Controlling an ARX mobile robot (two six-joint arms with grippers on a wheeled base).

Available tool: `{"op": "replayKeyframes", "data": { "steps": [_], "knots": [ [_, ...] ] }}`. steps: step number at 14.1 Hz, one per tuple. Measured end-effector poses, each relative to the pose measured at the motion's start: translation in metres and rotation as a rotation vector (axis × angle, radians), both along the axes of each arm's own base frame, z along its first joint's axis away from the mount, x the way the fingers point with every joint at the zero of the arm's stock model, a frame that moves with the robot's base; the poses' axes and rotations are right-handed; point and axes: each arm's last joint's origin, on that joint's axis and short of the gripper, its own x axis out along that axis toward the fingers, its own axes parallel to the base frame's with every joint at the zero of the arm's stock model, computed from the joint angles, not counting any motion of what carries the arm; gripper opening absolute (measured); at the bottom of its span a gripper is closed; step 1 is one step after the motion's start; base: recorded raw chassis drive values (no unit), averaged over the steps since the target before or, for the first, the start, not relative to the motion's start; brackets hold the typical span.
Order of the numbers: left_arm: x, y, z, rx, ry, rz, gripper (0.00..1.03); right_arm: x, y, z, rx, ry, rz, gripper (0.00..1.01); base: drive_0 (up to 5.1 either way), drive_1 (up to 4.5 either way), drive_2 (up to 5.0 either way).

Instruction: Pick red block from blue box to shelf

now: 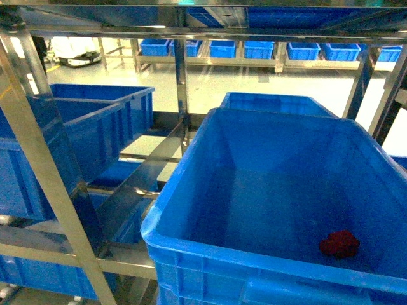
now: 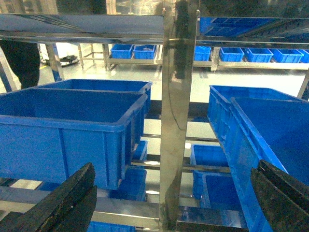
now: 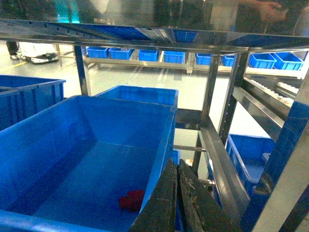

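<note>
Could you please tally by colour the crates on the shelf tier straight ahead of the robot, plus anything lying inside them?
Blue crates: 4 (the blue box, the crate behind it, the left front crate, the left rear crate)
Red blocks: 1 (the red block, in the blue box)
Total: 5

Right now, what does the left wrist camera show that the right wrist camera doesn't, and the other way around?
Only the left wrist view shows the left gripper, jaws spread wide apart around a steel shelf post, with a crate on the left. Only the right wrist view shows the red block on the floor of the blue box, and the right gripper, fingers pressed together. Both show the steel shelf and the row of blue crates across the aisle.
</note>
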Motion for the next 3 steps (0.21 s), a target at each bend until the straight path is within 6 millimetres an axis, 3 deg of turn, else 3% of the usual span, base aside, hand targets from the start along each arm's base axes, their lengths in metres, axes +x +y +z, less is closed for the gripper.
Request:
{"op": "replayKeyframes", "data": {
  "steps": [3],
  "knots": [
    [0.0000, 0.0000, 0.0000, 0.000, 0.000, 0.000, 0.98, 0.0000, 0.0000, -0.0005, 0.000, 0.005, 0.000, 0.02, 0.0, 0.00, 0.0]
  ]
}}
